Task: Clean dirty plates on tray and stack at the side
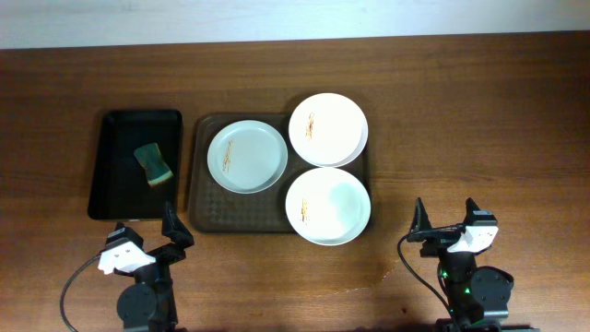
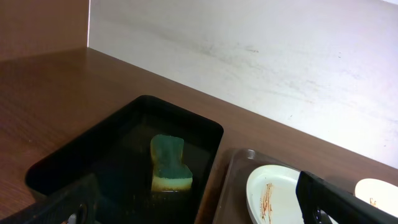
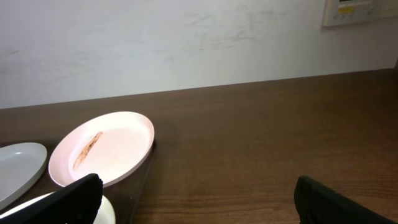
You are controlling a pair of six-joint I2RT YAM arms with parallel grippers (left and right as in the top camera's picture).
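Left gripper (image 1: 143, 224): my jaws stood apart, empty.
Right gripper (image 1: 446, 214): also apart.
Tray (image 1: 208, 208): largely hidden beneath three plates (image 1: 247, 157).

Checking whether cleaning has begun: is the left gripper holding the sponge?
No, the sponge lies in the black tray, apart from the left gripper, which is open and empty.

I see a brown wood-grain table (image 1: 479, 111) meeting a scuffed white wall (image 2: 261, 56) at the far edge; a small panel (image 3: 357, 11) is mounted far right.
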